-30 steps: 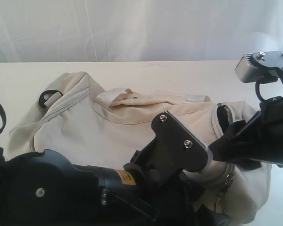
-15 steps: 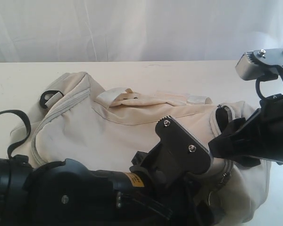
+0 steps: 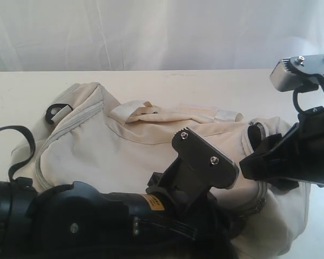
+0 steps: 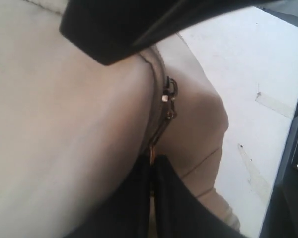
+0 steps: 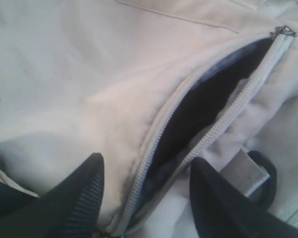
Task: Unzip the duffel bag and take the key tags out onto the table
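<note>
On the white counter (image 3: 21, 86) the cream duffel bag (image 3: 113, 145) lies slumped and fills most of the exterior view. It has a black D-ring (image 3: 55, 110) at its far left corner and a pale webbing strap (image 3: 130, 110) folded over its top. The left arm (image 3: 97, 221) comes in from the lower left, across the front of the bag, to the bag's right-hand end. The right arm (image 3: 297, 156) enters from the right edge and meets the same end.

The left jaws are closed. In the left wrist view their two black fingers (image 4: 184, 213) press together with only a thin slit between them. The metal zipper pull (image 4: 167, 99) hangs from its slider on the grey zipper and runs down into that slit, so it is pinched between them. Bare counter shows just past the bag's rounded end.

The right jaws stand wide apart and hold nothing. In the right wrist view their fingers (image 5: 82, 198) sit either side of one end of an open pocket zipper (image 5: 154, 163). Its teeth are parted over dark lining (image 5: 203, 109), and its slider (image 5: 284, 30) is at the opposite end. Whether the fingertips press on the fabric I cannot tell. A black ring (image 5: 265, 171) on a webbing tab lies just beside the opening, whose inside is too dark to make out.
</note>
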Controlling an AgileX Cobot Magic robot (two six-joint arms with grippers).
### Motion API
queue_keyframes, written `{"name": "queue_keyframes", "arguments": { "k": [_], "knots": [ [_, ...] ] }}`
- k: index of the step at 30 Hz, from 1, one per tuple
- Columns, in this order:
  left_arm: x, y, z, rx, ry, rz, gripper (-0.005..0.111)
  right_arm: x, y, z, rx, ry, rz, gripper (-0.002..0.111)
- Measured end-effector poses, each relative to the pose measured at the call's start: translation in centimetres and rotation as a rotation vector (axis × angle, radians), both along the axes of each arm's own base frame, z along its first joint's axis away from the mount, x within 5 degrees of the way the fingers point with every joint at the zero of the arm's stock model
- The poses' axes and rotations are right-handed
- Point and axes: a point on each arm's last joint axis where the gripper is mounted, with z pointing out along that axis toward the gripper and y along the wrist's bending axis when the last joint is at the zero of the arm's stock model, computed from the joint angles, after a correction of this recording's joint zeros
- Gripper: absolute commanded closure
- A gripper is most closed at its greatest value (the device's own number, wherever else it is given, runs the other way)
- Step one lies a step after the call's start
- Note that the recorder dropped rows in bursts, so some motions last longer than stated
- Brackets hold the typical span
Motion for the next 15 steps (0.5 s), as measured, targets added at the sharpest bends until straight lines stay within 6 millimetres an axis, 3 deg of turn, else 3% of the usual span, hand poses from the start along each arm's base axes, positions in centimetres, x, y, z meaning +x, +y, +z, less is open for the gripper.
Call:
{"name": "queue_keyframes", "arguments": {
  "k": [15],
  "knots": [
    [-1.4, 0.7, 2.0, -0.017, -0.002, -0.124, 0.107, 0.1, 0.0, 0.0, -0.005, -0.013, -0.003, 0.059]
  ]
}}
